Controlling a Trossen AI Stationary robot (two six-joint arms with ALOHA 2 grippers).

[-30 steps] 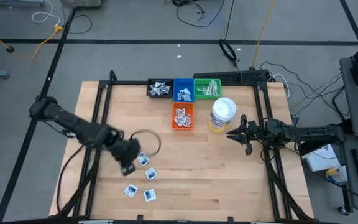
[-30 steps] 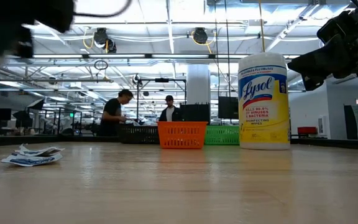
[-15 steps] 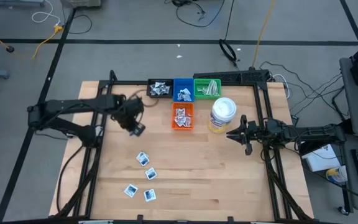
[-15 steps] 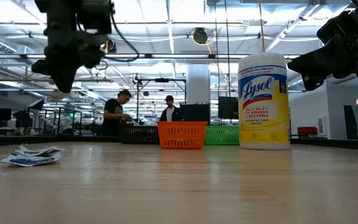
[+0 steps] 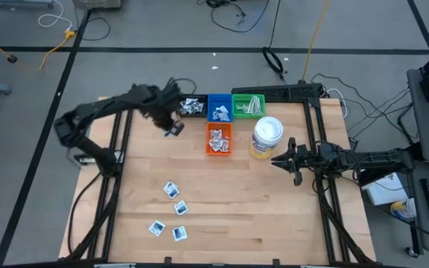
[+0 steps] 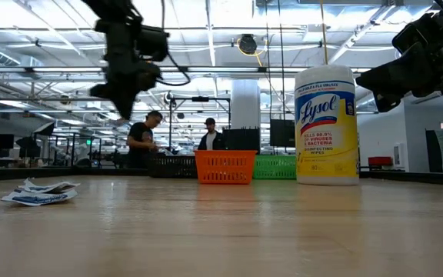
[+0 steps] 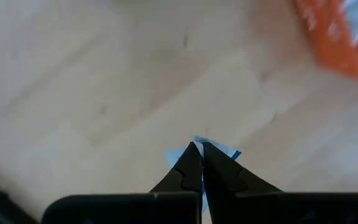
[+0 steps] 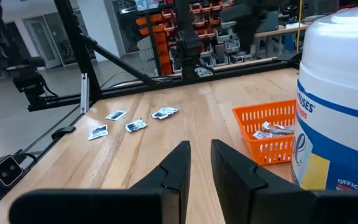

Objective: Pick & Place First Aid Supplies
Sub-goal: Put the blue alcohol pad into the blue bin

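Observation:
My left gripper (image 5: 174, 129) is shut on a small white-and-blue packet (image 7: 230, 153). It hangs above the table just left of the orange bin (image 5: 219, 139) and near the black bin (image 5: 191, 106). It also shows high up in the low view (image 6: 116, 98). Several more packets (image 5: 171, 190) lie flat on the wood at the near left. My right gripper (image 5: 276, 160) waits beside the Lysol canister (image 5: 267, 136), fingers slightly apart (image 8: 201, 158) and empty. My left gripper pinches the packet between its two fingertips (image 7: 190, 163). The packet's blue-and-white edge (image 7: 174, 154) sticks out on both sides of the tips, and the fingers hide the rest. The fingers slant down from above. The packet is lifted clear of the table.
A blue bin (image 5: 219, 108) and a green bin (image 5: 248, 105) stand in the row at the far edge, all with supplies inside. A black frame (image 5: 125, 141) runs round the table. People stand in the room beyond (image 6: 141, 138).
My left gripper has carried the packet from above the loose packets at the near left toward the far edge and to the right, up to the bins. It has stayed shut on the packet, which remains clear of the table. The packets on the table have not moved.

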